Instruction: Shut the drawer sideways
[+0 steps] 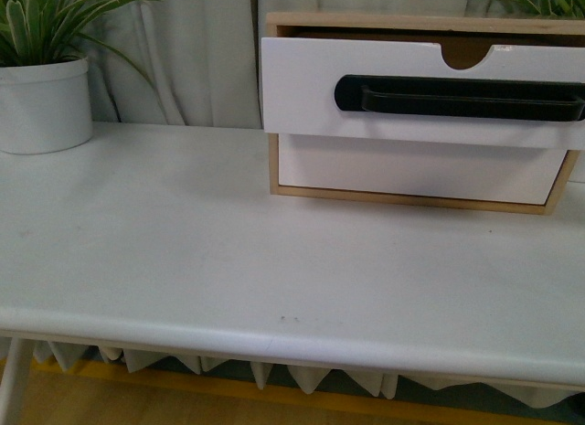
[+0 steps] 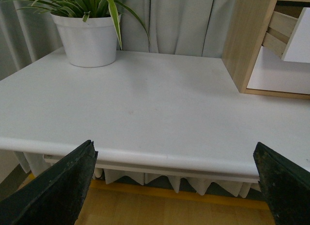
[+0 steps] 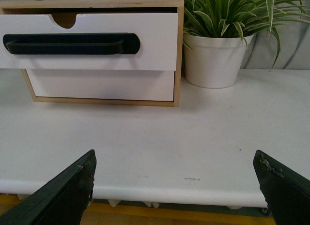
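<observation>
The drawer (image 1: 311, 96) is white with a long black bar handle (image 1: 457, 98) and a semicircular notch in its top edge. It is the upper drawer of a light-wood cabinet (image 1: 272, 164) and stands pulled out toward me. It also shows in the right wrist view (image 3: 155, 46) and edge-on in the left wrist view (image 2: 296, 38). My left gripper (image 2: 177, 181) is open and empty at the table's front edge. My right gripper (image 3: 177, 186) is open and empty, also at the front edge, well short of the cabinet. Neither arm shows in the front view.
A lower white drawer front (image 1: 411, 169) without a handle sits flush in the cabinet. A white plant pot (image 1: 41, 105) stands at the table's back left, and another (image 3: 213, 60) right of the cabinet. The white table (image 1: 228, 260) spreads before the cabinet. Curtains hang behind.
</observation>
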